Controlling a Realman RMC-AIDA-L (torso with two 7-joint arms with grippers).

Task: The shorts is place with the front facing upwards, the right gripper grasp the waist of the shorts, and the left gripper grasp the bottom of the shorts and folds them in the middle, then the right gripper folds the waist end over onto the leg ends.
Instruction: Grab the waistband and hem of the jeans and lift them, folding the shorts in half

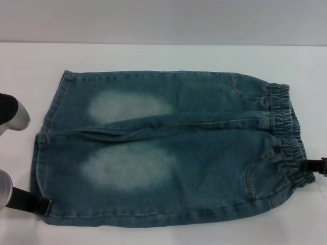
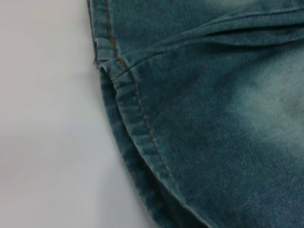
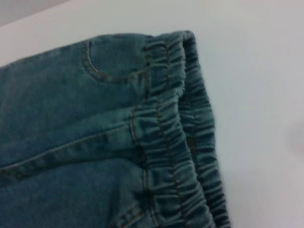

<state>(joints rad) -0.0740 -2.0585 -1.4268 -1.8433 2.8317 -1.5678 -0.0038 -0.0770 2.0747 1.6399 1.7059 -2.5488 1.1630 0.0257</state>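
1 big white table is seen under everything. 1 pair of blue jean shorts is laid flat on it, front side up, and most of the table is covered by it. The stretchy waist is turned to the robot's right, and the 2 leg ends are turned to the robot's left. 2 pale worn patches are seen on the legs, 1 on each.

The left gripper is seen at the near corner of the leg ends, with a dark finger touching the hem. How far it is open cannot be told, and a grip on the cloth cannot be seen.

The right gripper is seen at the near end of the waist, just beside the stretchy band. Only a small dark piece of it is shown, so its opening cannot be told.
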